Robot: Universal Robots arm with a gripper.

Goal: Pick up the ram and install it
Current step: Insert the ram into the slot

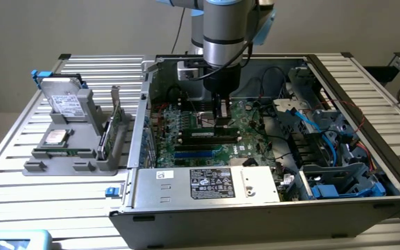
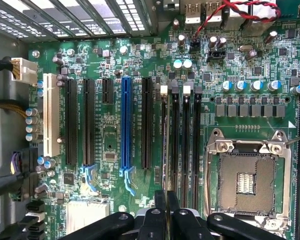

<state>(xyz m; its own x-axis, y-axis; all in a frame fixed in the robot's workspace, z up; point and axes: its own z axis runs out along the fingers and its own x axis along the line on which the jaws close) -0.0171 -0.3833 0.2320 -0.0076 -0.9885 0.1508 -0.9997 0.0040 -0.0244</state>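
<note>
Exterior view: the gripper (image 1: 221, 123) hangs at centre frame inside the open computer case (image 1: 255, 221), just above the motherboard (image 1: 186, 125). The ram (image 1: 62, 152) appears to be in the gripper, at the memory slots inside the case.

Wrist view: the fingers (image 2: 160, 202) are closed on the thin ram stick, over the black memory slots (image 2: 175, 140). The pick is already made. Done well, it means gripping the stick at mid-length and keeping it level.
</note>
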